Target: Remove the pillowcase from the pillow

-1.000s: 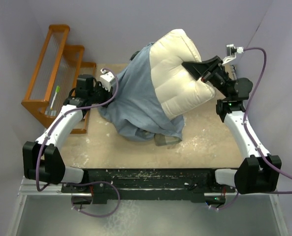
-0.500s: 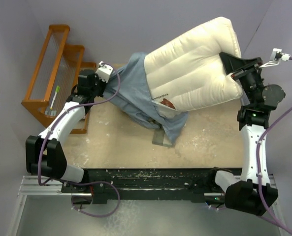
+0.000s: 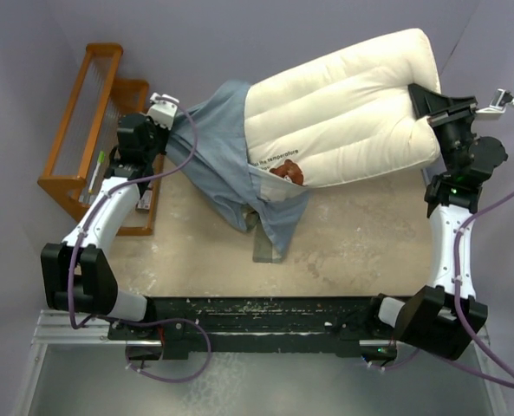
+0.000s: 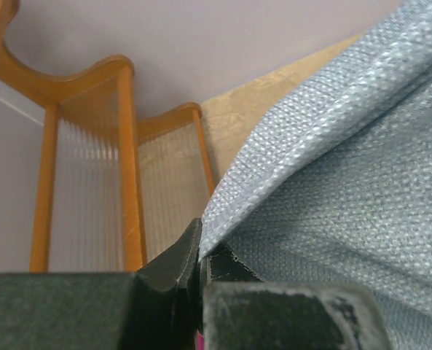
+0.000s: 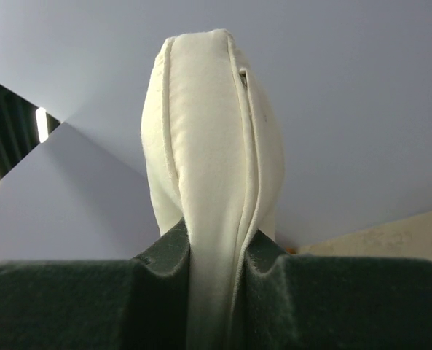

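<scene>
The soft dusty blue-grey pillowcase (image 3: 217, 147) is found at the far left-centre of the tan speckled bench (image 3: 361, 234), wrapped only around the lower-left end of the plump cream quilted pillow (image 3: 343, 104). From there it is draped downward in loose folds, with a grey-green flap (image 3: 265, 245) lying on the bench below the lowest fold. Most of the pillow is bared and is stretched diagonally toward the far right, and a brown bear print (image 3: 287, 173) is exposed just at the rim of the cloth's opening. The pillowcase's upper-left corner is pinched by the left gripper (image 3: 175, 120) – in the left wrist view the woven blue-grey cloth (image 4: 332, 168) is seen clamped at its hem between the closed fingers of the gripper (image 4: 201, 251). The pillow's right end is gripped by the right gripper (image 3: 419, 94); in the right wrist view the cream fabric (image 5: 216, 146) is squeezed at a seam between the dark fingers (image 5: 216, 251) and rises above them – the bulk of it set against the pale wall. An orange wooden rack (image 3: 92, 130) is stood at the bench's left edge, just beside the left arm, and its slatted uprights (image 4: 128, 160) are seen behind the cloth.
</scene>
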You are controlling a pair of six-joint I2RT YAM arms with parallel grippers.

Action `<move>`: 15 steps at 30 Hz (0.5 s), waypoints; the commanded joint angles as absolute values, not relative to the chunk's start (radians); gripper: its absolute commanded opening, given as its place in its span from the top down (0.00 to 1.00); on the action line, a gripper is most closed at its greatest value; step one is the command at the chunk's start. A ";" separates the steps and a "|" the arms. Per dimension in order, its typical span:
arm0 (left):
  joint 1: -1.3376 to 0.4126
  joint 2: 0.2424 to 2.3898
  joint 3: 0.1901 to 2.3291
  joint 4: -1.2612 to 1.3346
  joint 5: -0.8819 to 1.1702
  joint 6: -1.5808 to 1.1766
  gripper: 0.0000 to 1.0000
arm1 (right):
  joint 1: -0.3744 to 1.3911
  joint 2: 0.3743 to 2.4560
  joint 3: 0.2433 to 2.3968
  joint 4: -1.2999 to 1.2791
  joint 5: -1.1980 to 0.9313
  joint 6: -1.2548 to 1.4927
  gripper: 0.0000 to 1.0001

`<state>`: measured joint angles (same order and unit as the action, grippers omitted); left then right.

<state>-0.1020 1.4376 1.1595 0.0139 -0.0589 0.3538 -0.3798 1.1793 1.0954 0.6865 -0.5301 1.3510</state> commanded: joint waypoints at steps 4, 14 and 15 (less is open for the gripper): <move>0.105 1.387 1.150 0.059 -0.287 0.320 1.00 | -0.456 1.109 1.246 0.802 -0.147 1.212 1.00; 0.209 1.360 1.093 0.039 -0.119 0.398 1.00 | -0.471 1.135 1.205 0.902 0.097 1.379 1.00; 0.208 1.354 1.092 0.023 -0.077 0.393 1.00 | -0.471 1.150 1.203 0.924 0.088 1.398 1.00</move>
<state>0.1871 1.3746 1.1122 0.0494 -0.0715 0.3542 -0.4286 1.1465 1.1576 0.6918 -0.2455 1.2945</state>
